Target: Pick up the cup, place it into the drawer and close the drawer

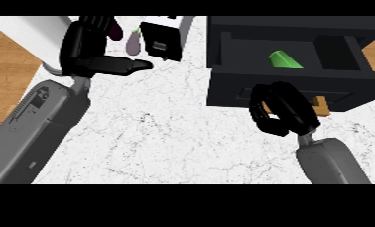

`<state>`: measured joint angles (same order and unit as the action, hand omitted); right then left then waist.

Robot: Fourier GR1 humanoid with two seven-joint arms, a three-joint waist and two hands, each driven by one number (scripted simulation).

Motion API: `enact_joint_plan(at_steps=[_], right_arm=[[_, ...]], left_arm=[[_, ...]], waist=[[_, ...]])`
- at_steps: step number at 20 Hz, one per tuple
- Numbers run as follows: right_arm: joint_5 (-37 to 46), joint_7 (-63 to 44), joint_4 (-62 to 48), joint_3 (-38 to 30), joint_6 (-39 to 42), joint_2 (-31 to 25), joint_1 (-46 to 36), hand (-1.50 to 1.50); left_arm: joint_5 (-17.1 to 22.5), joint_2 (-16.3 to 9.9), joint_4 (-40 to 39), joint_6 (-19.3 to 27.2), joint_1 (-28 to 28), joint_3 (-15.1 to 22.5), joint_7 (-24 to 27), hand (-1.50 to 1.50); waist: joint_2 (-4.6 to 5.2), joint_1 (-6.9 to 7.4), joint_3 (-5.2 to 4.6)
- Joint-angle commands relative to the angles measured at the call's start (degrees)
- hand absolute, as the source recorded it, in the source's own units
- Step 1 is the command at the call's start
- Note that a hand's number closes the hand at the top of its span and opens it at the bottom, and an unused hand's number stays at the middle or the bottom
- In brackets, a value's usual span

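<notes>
- The white marble counter [168, 137] lay beneath both hands.
- The dark drawer unit [289, 80] stood just beyond the right hand, its drawer [242, 52] open at the top.
- The left hand [92, 47] showed at the upper left, fingers up and relaxed, thumb stretched toward the right, holding nothing.
- The right hand [282, 109] sat against the drawer's front, its fingers curled; whether they gripped the small tan handle [320, 104] beside them could not be told.
- A black box [161, 40] stood just right of the left hand.
- The green cup [284, 60] lay tilted inside the drawer, beyond the right hand and apart from it.
- A purple eggplant [133, 42] lay between the left hand and the box.
</notes>
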<state>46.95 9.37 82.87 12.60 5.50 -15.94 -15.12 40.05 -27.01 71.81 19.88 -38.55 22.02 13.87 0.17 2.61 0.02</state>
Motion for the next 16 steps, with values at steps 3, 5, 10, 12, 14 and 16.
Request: enact_joint_plan(at_steps=[3, 5, 10, 12, 14, 16], right_arm=[[6.3, 5.8, -22.0, -0.2, -8.9, 3.7, -9.3, 1.5], [6.3, 7.3, -29.7, -2.2, -11.8, 5.7, -14.2, 1.5], [4.4, 12.7, -45.4, -7.9, -12.2, 4.0, -24.4, 1.5], [4.0, 14.6, -52.1, -9.5, -13.6, 4.4, -28.1, 1.5], [4.2, 13.2, -56.6, -10.6, -11.7, 4.1, -33.0, 1.5], [4.6, 15.8, -60.7, -11.4, -14.9, 3.8, -32.7, 1.5]], left_arm=[[0.9, -3.5, 4.2, -3.3, 7.2, -4.3, -0.2, -1.5], [-0.3, -4.3, 6.0, -4.0, 10.3, -4.6, 1.5, -1.5], [0.7, -6.2, 7.0, -8.0, 13.1, -7.5, 1.0, -1.5], [0.3, -5.8, 9.0, -6.5, 11.5, -6.4, -1.5, -1.5], [-1.4, -4.1, 7.5, -6.6, 12.9, -5.8, 1.9, -1.5], [1.2, -7.0, 6.1, -10.6, 12.8, -8.9, 0.1, -1.5]], waist=[[0.12, -0.84, 0.03], [0.17, -0.55, 0.04], [0.37, -0.39, 0.05], [0.68, 0.57, 0.12], [0.96, 0.92, 0.1], [1.13, 0.9, 0.11]])
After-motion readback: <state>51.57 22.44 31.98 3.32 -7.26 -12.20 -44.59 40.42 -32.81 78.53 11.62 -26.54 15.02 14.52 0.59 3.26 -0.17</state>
